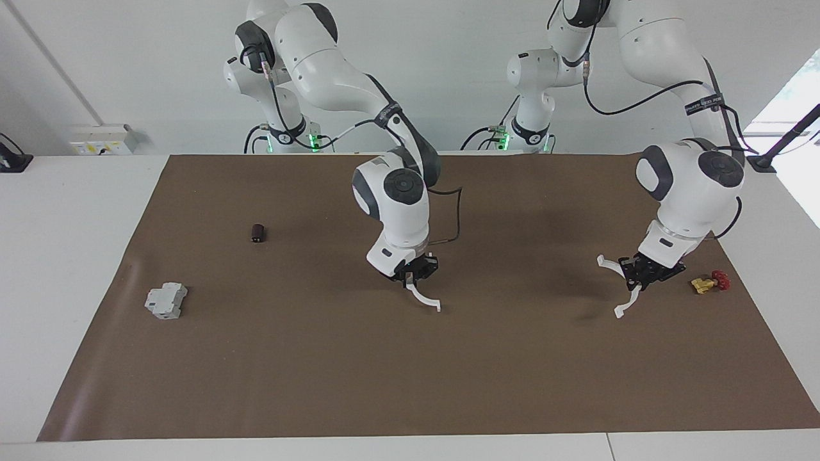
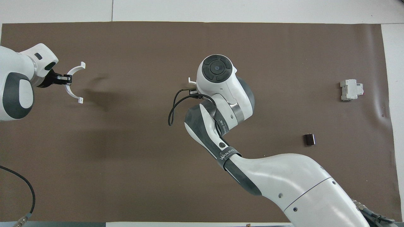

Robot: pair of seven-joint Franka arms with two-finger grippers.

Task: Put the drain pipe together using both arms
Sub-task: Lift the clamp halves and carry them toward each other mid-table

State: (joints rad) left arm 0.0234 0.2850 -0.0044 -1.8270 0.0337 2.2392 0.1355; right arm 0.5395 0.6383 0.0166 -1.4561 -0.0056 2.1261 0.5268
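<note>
The drain pipe is in two white half-ring arcs, one in each gripper. My right gripper (image 1: pixel 413 276) is over the middle of the brown mat (image 1: pixel 410 371), shut on one arc (image 1: pixel 425 297), which hangs down close to the mat. In the overhead view the right wrist hides this gripper, and only a tab of the arc (image 2: pixel 190 81) shows. My left gripper (image 1: pixel 640 280) is over the left arm's end of the mat, shut on the middle of the other arc (image 1: pixel 628 302) and holding it above the mat. It also shows in the overhead view (image 2: pixel 67 79) with its arc (image 2: pixel 70 92). The arcs are far apart.
A small yellow valve with a red handle (image 1: pixel 710 282) lies on the mat right beside the left gripper. A grey breaker block (image 1: pixel 166 301) (image 2: pixel 351 90) and a small dark cylinder (image 1: pixel 257 232) (image 2: pixel 309 139) lie toward the right arm's end.
</note>
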